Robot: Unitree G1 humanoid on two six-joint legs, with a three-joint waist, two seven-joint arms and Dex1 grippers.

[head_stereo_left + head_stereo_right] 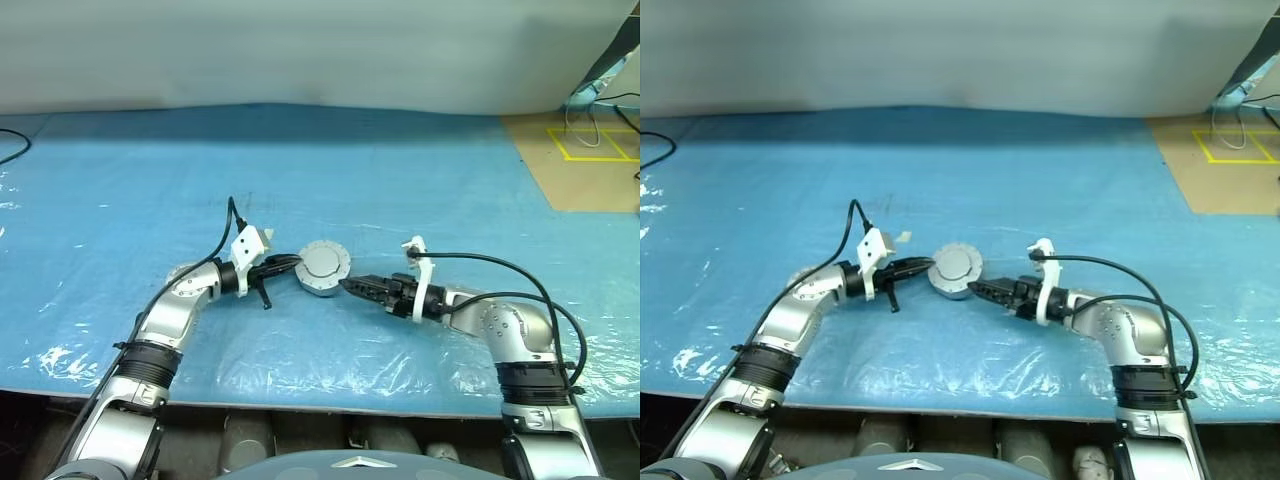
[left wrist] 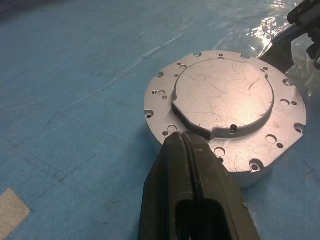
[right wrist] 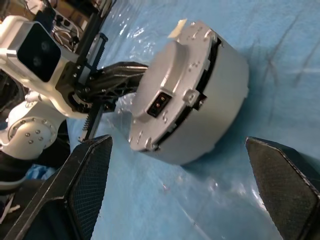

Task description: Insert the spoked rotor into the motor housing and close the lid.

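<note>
The lid [image 2: 225,107] sits plain face up on the motor housing [image 3: 212,107], between the two pincers on the blue sheet [image 1: 420,170]. The left gripper [image 2: 187,150], fingers pressed together, touches the lid's rim. The right gripper [image 3: 190,192], spread wide, faces the housing's side just short of it.

The lid [image 2: 225,107] is bare grey metal with a dull satin sheen, finely scratched on its raised centre and drilled with small holes round the rim. Beneath it the motor housing [image 3: 220,110] shows a smooth, matt grey metal wall. The desk [image 1: 400,170] wears a blue covering under thin, glossy, wrinkled clear plastic. Both jaws are matt black plastic, the right ones finely cross-hatched inside.
</note>
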